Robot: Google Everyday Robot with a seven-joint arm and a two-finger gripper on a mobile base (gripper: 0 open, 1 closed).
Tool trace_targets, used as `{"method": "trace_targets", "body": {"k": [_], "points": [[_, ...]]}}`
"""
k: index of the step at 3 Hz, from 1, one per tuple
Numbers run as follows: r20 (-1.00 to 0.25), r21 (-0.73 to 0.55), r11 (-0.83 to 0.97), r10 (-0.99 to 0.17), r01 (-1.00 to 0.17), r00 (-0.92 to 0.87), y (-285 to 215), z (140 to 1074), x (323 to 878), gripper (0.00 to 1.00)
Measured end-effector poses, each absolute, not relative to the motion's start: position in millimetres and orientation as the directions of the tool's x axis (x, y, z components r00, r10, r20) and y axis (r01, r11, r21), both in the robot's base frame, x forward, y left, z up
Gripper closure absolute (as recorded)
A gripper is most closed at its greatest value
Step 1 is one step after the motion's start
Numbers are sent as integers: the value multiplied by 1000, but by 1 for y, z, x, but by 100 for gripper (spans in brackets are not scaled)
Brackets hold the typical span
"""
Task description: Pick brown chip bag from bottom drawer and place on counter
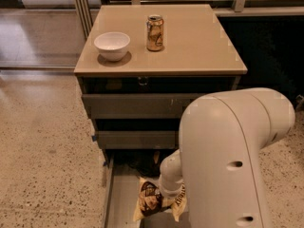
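Observation:
The brown chip bag (pixel 151 198) hangs crumpled from my gripper over the open bottom drawer (pixel 121 201), which is pulled out at the foot of the cabinet. My gripper (pixel 168 194) points down over that drawer at the bag's right side, mostly hidden behind my white wrist and large arm housing. The bag is held at the gripper end. The tan counter (pixel 194 42) is the cabinet's top, above and behind the drawer.
A white bowl (pixel 112 45) and a gold-brown can (pixel 155 33) stand on the counter's left and middle rear. The two upper drawers (pixel 137 106) are a little ajar. My arm housing (pixel 228 160) fills the lower right. Speckled floor lies to the left.

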State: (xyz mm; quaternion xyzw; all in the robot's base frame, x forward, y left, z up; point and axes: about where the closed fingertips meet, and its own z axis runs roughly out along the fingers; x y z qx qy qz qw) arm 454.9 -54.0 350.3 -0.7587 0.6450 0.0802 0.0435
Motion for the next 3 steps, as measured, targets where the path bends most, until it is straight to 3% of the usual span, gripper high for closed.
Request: {"method": "trace_targets", "body": {"k": [2, 3], "points": [[-71, -118, -154, -984, -981, 163, -72, 431, 487, 100], [-71, -118, -154, -984, -981, 163, -72, 431, 487, 100]]}}
